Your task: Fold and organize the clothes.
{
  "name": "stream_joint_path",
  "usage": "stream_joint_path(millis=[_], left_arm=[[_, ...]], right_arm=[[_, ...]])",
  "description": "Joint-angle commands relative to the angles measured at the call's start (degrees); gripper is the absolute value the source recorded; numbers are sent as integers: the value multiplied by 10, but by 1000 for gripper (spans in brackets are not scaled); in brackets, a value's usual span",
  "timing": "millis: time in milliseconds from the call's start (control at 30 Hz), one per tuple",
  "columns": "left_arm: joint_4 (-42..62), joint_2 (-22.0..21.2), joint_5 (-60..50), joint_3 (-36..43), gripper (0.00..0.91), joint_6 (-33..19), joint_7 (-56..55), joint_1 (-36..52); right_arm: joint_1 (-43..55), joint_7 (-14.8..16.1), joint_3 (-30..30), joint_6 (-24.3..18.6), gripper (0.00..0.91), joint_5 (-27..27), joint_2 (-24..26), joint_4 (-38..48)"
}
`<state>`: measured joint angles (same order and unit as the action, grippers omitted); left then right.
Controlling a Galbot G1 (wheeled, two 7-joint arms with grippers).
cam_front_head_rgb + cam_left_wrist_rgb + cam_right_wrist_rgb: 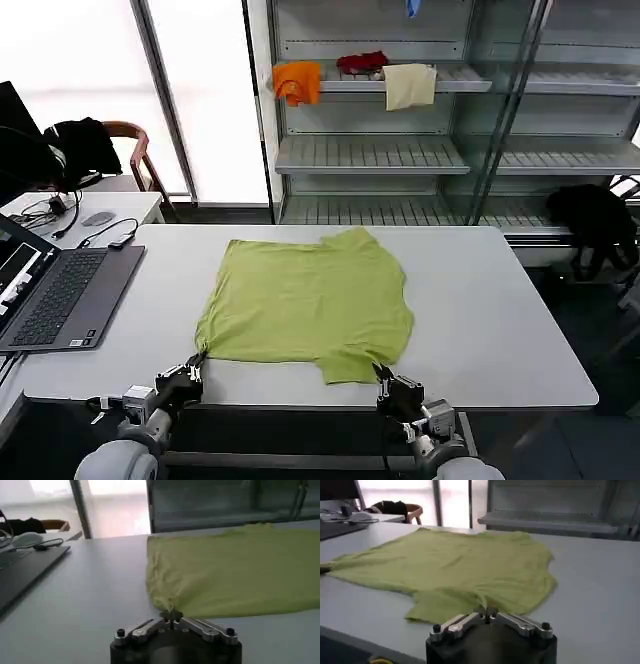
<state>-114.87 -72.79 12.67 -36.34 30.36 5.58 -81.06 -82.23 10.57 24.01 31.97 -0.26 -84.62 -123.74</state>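
Note:
A lime yellow-green T-shirt (305,300) lies spread flat in the middle of the white table (480,320). No lettering shows on its upper side. My left gripper (197,362) is at the table's front edge, shut on the shirt's near left corner (167,605). My right gripper (381,373) is also at the front edge, shut on the near edge of the shirt (482,600) by the sleeve that sticks out toward me. The cloth puckers slightly at both pinched spots.
An open laptop (60,295) with cables and a mouse sits at the table's left end. Behind the table stand metal shelves (370,155) holding orange, red and cream cloths. A chair (130,150) stands back left and a black garment (590,215) back right.

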Motion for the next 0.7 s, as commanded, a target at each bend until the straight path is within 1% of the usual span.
stream_joint_path(millis=[33, 167, 300, 367, 467, 700], left_arm=[[-23, 4, 16, -4, 10, -3, 6, -2], [-44, 3, 23, -9, 10, 6, 18, 16], [-40, 0, 22, -3, 10, 17, 25, 51], [-25, -3, 19, 6, 10, 26, 26, 79], [-8, -6, 15, 13, 10, 27, 26, 109], [51, -4, -5, 21, 10, 27, 22, 173]], right_arm=[[3, 5, 14, -1, 0, 5, 0, -1], [34, 6, 30, 1, 0, 16, -4, 6], [80, 5, 33, 10, 0, 17, -12, 23], [112, 3, 30, 11, 0, 19, -17, 38], [146, 1, 21, 12, 0, 17, -21, 63], [200, -3, 0, 12, 0, 0, -37, 129]])
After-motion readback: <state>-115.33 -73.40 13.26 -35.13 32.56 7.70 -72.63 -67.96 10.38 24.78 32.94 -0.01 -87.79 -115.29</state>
